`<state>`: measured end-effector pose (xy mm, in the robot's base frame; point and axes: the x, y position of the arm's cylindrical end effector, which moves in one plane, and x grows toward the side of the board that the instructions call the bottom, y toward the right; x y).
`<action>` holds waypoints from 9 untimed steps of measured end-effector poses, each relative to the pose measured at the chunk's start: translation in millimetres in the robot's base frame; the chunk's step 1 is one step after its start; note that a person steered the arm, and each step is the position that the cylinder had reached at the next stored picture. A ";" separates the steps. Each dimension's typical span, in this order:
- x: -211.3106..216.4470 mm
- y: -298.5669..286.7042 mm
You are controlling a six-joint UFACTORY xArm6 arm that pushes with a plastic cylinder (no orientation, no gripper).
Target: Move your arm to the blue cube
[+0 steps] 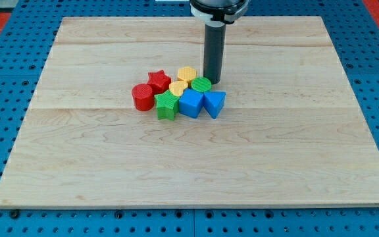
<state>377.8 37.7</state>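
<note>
Tip (pixel 212 80) seemingly touching green cylinder (pixel 201 85), near blue cube (pixel 191 103).

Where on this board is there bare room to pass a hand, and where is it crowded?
Bare wood runs wide below the blue cube and blue triangular block, and left of the red cylinder. Crowded: the block cluster, with my tip beside the green cylinder.

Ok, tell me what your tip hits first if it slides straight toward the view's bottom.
Probably the green round block, sitting just left of my tip; depth is unclear, so it might slip past to the blue triangular block.
</note>
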 end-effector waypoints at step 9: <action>37.9 136.6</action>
<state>415.7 174.3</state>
